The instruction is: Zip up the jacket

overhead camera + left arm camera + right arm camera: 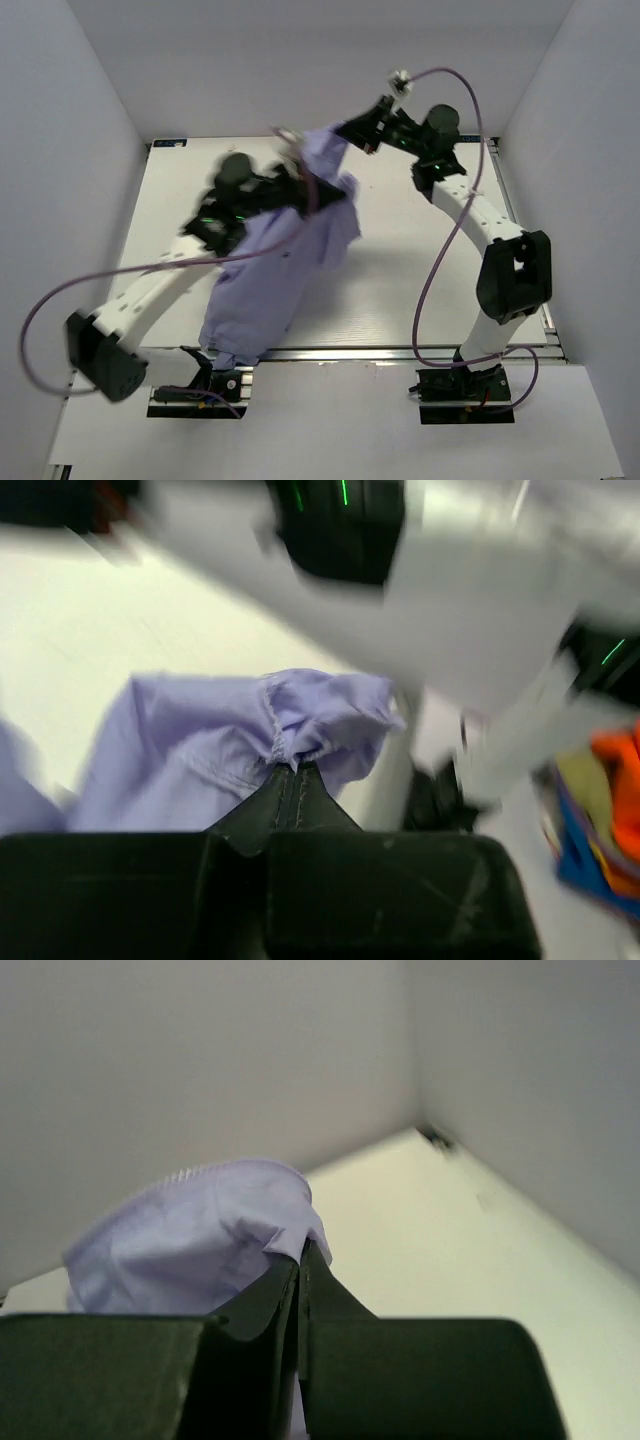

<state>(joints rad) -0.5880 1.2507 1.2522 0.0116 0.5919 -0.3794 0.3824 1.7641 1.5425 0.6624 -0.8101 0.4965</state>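
Jacket [280,270] held bunched above table [420,290], lower end reaching down to table's near edge. Left gripper [293,772] pinched shut on a fabric fold. Right gripper [301,1258] likewise clamped on a fold, higher, toward table's far side. Zipper not visible. Best to draw grips apart, spread flat on table, expose front edges first.

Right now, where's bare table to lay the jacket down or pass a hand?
The widest bare table lies between the hanging jacket and the right arm. There is a smaller patch in the far-left corner, beyond the left arm. It is crowded from far centre to the near-left edge, where the left gripper and right gripper pinch the jacket.
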